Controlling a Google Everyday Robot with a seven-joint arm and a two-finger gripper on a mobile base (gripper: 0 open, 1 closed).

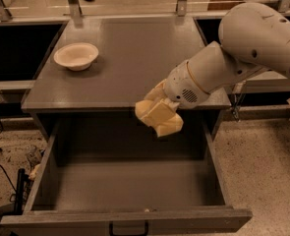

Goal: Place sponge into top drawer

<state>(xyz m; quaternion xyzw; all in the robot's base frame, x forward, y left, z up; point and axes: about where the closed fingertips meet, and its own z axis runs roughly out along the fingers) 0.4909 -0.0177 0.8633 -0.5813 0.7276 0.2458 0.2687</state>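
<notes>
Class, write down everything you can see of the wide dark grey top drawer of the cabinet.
The wide, dark grey box drawer looks like painted metal or board. It is pulled far out of the grey cabinet and sits level, with tall side walls and a small black handle on its front panel. Its floor looks bare. The robot's pale yellow gripper hangs above its rear right part, apparently not touching it.
</notes>
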